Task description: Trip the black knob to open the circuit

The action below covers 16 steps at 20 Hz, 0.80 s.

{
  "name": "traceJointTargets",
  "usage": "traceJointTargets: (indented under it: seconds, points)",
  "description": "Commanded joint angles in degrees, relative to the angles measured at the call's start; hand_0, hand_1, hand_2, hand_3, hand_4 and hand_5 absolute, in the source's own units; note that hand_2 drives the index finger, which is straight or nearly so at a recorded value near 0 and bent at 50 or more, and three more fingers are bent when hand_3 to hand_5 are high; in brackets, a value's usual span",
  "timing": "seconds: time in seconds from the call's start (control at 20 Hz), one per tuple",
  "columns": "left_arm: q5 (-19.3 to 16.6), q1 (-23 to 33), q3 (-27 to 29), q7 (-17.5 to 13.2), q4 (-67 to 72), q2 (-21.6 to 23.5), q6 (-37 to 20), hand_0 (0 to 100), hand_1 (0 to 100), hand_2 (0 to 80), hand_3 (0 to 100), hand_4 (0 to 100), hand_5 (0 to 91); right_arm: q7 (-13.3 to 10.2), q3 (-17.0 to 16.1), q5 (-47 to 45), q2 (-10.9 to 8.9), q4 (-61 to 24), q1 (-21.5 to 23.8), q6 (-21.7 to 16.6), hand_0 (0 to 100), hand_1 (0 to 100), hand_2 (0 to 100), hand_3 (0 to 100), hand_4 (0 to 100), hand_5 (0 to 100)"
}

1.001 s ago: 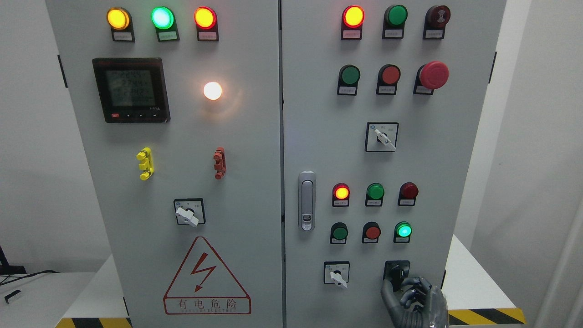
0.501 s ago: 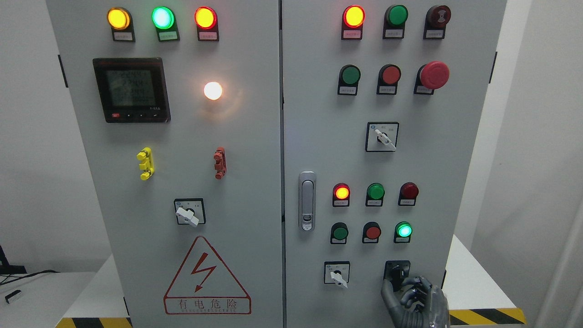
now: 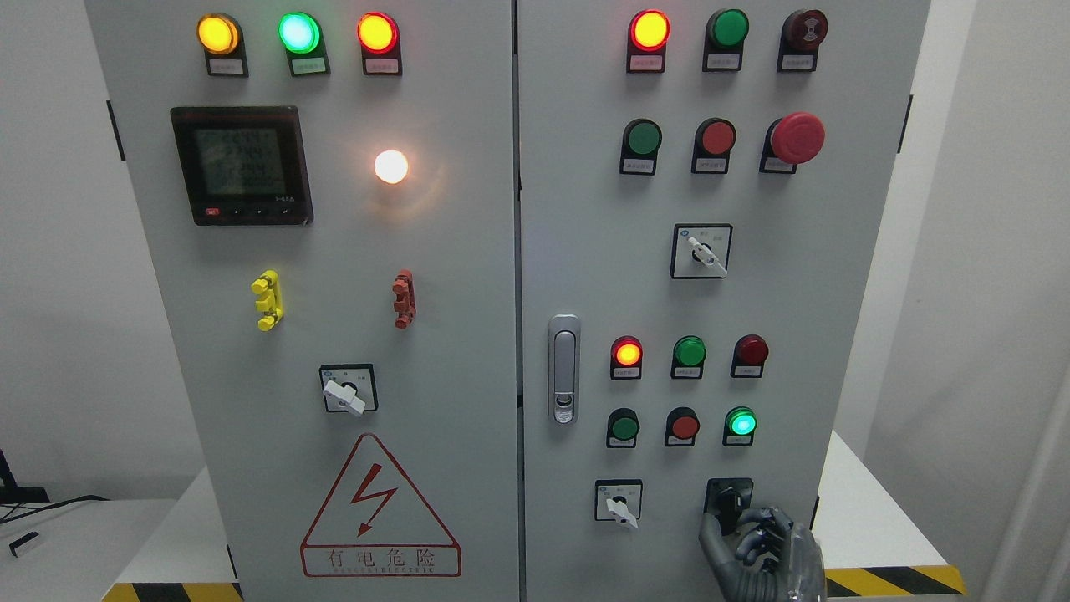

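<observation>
Cabinet doors, right hand at the black knob

Leftmost is the meter screen (image 3: 241,164), then the door latch (image 3: 563,368), the white selector (image 3: 619,504), and at the lower right the black knob (image 3: 727,500). The right hand (image 3: 761,556) reaches up beneath it, thumb beside the knob, other fingers (image 3: 762,535) curled; whether they clamp it I cannot tell. Best, I judge, to pinch the knob squarely and turn about its own centre, clear of that selector.

White tabletop (image 3: 869,518) under tall grey metal control cabinet (image 3: 468,276), showing at seven and four o'clock. Yellow-and-black hazard tape (image 3: 899,579) along front edge. At eight o'clock, small dark flat device (image 3: 23,543) and black cable (image 3: 50,506) on separate white surface (image 3: 67,560).
</observation>
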Motion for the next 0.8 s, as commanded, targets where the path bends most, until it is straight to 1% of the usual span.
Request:
traceJointTargets:
  seconds: [0.0, 0.2, 0.35, 0.75]
  points:
    - [-1.8, 0.0, 0.0, 0.0, 0.0, 0.0, 0.0, 12, 39, 0.0, 0, 0, 0.0, 0.1, 0.0, 0.1, -0.05, 0.0, 0.0, -0.1, 26, 75, 53, 86, 88, 98]
    - [-1.8, 0.0, 0.0, 0.0, 0.1, -0.1, 0.0, 12, 39, 0.0, 0, 0, 0.0, 0.0, 0.0, 0.3, -0.05, -0.1, 0.0, -0.1, 26, 75, 53, 86, 88, 98]
    - [-1.8, 0.0, 0.0, 0.0, 0.1, -0.1, 0.0, 12, 39, 0.0, 0, 0, 0.0, 0.1, 0.0, 2.0, -0.05, 0.0, 0.0, -0.2, 26, 76, 53, 85, 88, 98]
    - [-1.8, 0.0, 0.0, 0.0, 0.1, -0.1, 0.0, 12, 39, 0.0, 0, 0, 0.0, 0.1, -0.1, 2.1, -0.05, 0.0, 0.0, -0.2, 25, 77, 52, 85, 87, 98]
